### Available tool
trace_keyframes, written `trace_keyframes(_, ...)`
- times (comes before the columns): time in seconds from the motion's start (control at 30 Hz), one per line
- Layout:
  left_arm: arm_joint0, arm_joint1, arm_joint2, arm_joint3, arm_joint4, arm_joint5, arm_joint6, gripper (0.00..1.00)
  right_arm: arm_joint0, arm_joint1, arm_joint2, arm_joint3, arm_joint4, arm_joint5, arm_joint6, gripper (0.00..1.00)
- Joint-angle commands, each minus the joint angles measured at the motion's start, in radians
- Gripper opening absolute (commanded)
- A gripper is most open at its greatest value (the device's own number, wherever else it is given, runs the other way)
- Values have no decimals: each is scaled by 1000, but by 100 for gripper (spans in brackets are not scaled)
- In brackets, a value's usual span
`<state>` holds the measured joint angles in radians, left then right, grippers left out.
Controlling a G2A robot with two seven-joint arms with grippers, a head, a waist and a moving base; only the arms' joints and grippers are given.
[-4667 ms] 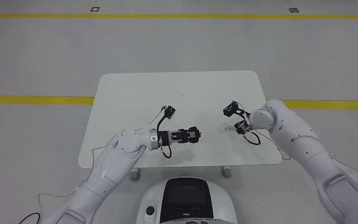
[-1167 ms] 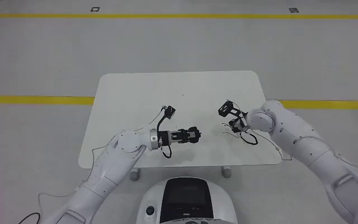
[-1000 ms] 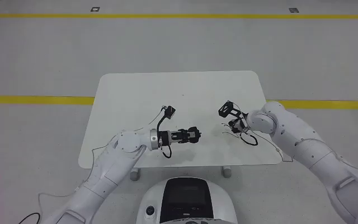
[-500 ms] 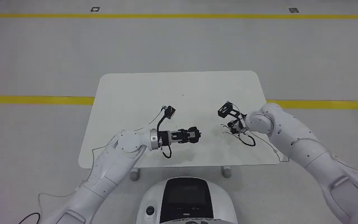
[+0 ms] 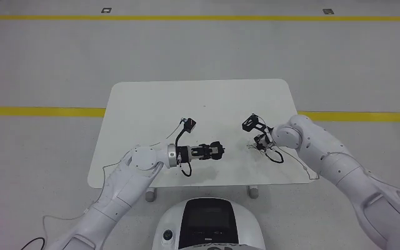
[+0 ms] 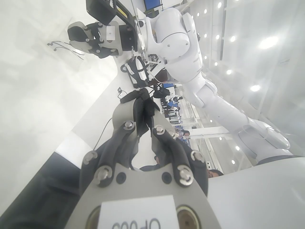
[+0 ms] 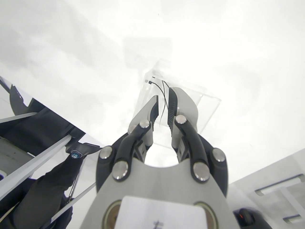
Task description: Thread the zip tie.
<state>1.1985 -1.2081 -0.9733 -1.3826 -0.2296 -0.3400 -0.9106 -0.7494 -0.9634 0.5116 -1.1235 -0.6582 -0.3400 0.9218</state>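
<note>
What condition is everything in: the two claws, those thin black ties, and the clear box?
left gripper, shut; nothing visible between its fingers.
right gripper, open, one finger on each side of the zip ties, not pinching them.
zip ties, loose strands, none looped through its head.
clear box, resting on the table under the right gripper; cannot tell whether it has a lid.
</note>
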Motion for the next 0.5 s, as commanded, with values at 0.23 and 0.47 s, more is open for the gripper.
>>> trace_keyframes(0.23, 0, 0, 0, 0, 0, 0, 0, 0, 11, -15, -21, 32, -47, 0, 29, 15)
trace_keyframes(0.47, 0, 0, 0, 0, 0, 0, 0, 0, 13, -29, -36, 53, -60, 0, 25, 17)
